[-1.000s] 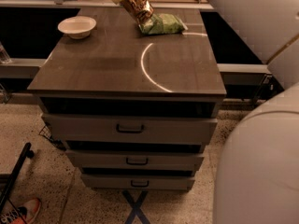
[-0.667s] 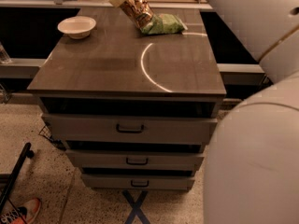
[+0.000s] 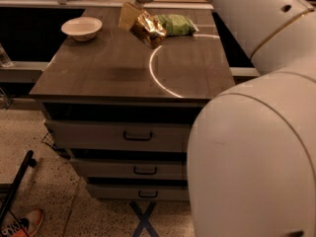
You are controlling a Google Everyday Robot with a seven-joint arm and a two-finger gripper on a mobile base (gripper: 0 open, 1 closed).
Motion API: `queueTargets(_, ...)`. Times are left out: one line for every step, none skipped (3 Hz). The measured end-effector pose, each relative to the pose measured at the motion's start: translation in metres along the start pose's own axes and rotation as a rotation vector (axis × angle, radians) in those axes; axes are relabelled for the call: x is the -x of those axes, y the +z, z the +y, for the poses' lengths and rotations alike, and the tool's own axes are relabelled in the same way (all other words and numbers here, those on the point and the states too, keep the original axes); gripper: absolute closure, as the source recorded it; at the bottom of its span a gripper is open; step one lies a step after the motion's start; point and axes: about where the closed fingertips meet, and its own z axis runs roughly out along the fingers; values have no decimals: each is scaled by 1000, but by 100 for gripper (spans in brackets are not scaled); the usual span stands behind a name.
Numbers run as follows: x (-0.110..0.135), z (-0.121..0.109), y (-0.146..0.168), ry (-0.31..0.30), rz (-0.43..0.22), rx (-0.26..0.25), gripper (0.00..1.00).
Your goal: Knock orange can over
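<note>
The orange can (image 3: 149, 29) hangs in the gripper above the dark tabletop (image 3: 98, 68) just beside the green snack bag (image 3: 176, 24), on the side of the bag that faces the white bowl (image 3: 81, 28). It is clearly tilted: its upper end leans away from the bag and its lower end is close to the bag's edge. The gripper (image 3: 130, 15) hangs above and just beyond the bag on that same side and is at the can's raised end. I cannot tell how far the claw is open, but it has hold of the can. The can hangs at a slant, neither upright nor flat. To finish the step well, the claw should probably lower the can and lay it down away from the bag. That way the can comes down on bare wood and does not wedge against the crinkly bag, which could prop it half up. A slow lowering seems wise, since a round can may roll once it is down, and the tabletop edge behind the bag is near. The bowl lies well apart from the bag and should be out of the way.
</note>
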Motion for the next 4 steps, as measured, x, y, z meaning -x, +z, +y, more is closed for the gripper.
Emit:
queueTargets(-11,16,7,-54,71,64,100)
queueTargets(-12,23,9,-99,90,91,100)
queueTargets(-14,28,11,-146,110,102,100)
queueTargets(-20,29,17,-173,139,96,100)
